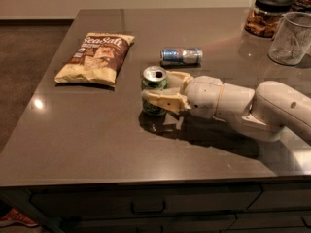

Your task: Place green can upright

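Gripper [156,87] reaches in from about four o'clock on its pale arm and is opening around the green can [154,75], one finger across the near side of the body and the other curving round the far side. The green can stands upright close to the middle of the table [97,130], silver top showing, its base on or just above the surface; I cannot tell which. From the can, a chip bag [95,57] lies at ten o'clock, well apart, a blue-and-silver can [181,56] lies on its side at one o'clock, near, and a jar [266,14] and clear cup [291,38] sit off at two o'clock. As a judgement, a small aluminium can like this is light and thin-walled: it dents under a hard squeeze, and its smooth round side can slip or twist in a loose one. The mid-body hold, opposite sides, looks the sensible place, with moderate pressure. Being narrow-based, it could topple if nudged as the fingers part, so a straight, level release seems wise.
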{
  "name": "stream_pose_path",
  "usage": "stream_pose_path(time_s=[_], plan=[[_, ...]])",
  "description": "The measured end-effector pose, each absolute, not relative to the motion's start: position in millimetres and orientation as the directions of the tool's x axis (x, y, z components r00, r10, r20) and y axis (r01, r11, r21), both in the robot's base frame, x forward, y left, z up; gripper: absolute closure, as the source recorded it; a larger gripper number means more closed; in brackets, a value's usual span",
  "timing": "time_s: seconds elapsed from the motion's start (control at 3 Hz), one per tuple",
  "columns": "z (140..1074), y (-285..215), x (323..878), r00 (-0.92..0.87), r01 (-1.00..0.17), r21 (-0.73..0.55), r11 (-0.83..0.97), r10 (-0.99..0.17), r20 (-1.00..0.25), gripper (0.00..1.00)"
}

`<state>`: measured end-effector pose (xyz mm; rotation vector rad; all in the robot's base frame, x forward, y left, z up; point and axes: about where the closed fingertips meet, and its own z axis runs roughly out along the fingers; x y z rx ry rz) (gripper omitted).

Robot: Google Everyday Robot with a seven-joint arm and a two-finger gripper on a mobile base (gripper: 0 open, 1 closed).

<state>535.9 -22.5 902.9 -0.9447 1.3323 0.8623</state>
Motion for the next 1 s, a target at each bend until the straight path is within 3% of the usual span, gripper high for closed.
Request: stream_pose_path(time_s=[0.67,1.0], plan=[[905.3,-16.8,534.5,0.064,-0.922,-0.067,0.380,-0.021,-0.998,0.00],[905.5,-16.3,534.4,0.065,-0.923,-0.068,0.379,-0.021,-0.998,0.00]])
